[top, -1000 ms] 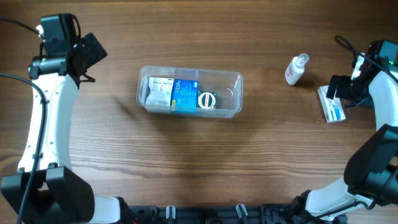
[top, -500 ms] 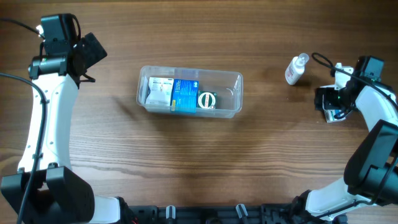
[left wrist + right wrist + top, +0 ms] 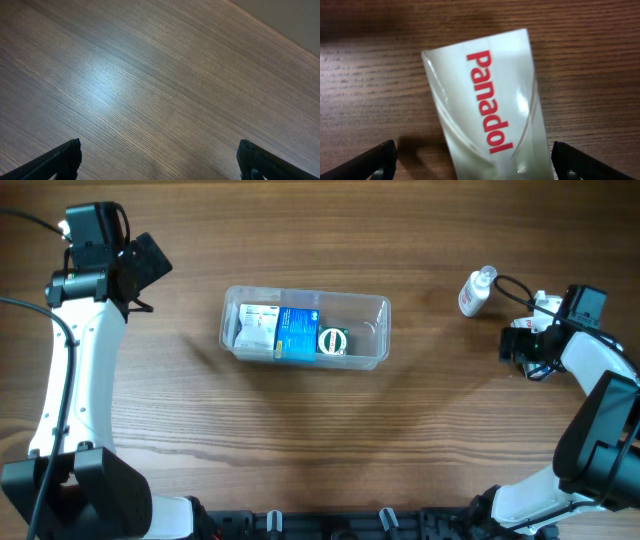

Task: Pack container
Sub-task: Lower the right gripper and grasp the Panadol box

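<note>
On the wooden table (image 3: 300, 450), near its middle: the clear container (image 3: 372, 330), partly filled with boxes, room left at its right end. Near the far left corner: left gripper (image 3: 148, 262), spread wide over bare wood, apparently idling out of the way. By the right edge: right gripper (image 3: 520, 348), spread wide over the Panadol box (image 3: 487, 95), likely lining up a grasp. Nearby, toward the far edge: spray bottle (image 3: 476, 291), not yet packed.

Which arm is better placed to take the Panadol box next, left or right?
Right. The right tool, open, hangs directly above the Panadol box, straddling it. The left tool is over plain table, far from it.
</note>
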### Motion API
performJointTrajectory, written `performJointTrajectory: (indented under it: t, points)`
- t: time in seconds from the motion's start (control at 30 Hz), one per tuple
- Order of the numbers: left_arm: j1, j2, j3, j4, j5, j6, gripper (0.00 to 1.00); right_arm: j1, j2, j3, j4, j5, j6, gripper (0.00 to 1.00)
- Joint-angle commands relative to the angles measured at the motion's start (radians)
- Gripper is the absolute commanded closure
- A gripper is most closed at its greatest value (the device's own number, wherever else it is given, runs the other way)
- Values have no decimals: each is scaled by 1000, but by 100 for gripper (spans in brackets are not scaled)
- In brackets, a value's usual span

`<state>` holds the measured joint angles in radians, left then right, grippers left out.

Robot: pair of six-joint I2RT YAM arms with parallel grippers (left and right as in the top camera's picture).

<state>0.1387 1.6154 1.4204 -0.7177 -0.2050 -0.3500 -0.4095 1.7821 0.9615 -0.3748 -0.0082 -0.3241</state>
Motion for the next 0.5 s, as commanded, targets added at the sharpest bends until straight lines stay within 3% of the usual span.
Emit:
performJointTrajectory:
  t: [0.0,0.07,0.17,0.37,0.47]
  points:
    - [4,-11,7,2,-6,5,0,-4,-3,-7,9,-20,66,8]
    - [4,-11,7,2,-6,5,0,-4,-3,-7,9,-19,71,25]
    - [4,-11,7,2,-6,5,0,-4,-3,-7,10,-19,92,33]
    - [4,-11,7,2,-6,5,0,-4,-4,-7,13,-19,95,38]
    - [4,-11,7,2,-6,5,0,-4,-6,6,13,-8,166,43]
